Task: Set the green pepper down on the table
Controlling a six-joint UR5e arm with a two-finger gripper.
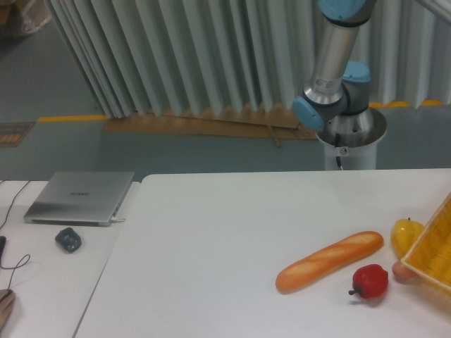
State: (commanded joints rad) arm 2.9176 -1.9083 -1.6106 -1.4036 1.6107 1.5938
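Apparently unseen: green pepper, tool, bare table point(211, 239)

Large white matte tabletop point(211, 239) at centre and right. On it, right side: long golden bread loaf point(329, 260) lying diagonally; small red pepper point(370, 281) just in front of loaf's right half; yellow pepper point(406, 235) right of loaf, against tilted yellow woven basket point(435, 250) at right edge. Closed silver laptop point(80, 197) on lower white desk point(42, 282) left of tabletop. Robot arm's base point(349, 137) behind tabletop's far edge.

Baguette point(329, 260) lying beside red pepper point(369, 282); yellow pepper point(406, 235) touching yellow basket point(435, 246); laptop point(79, 198) and mouse point(68, 240) sitting on desk point(42, 289).
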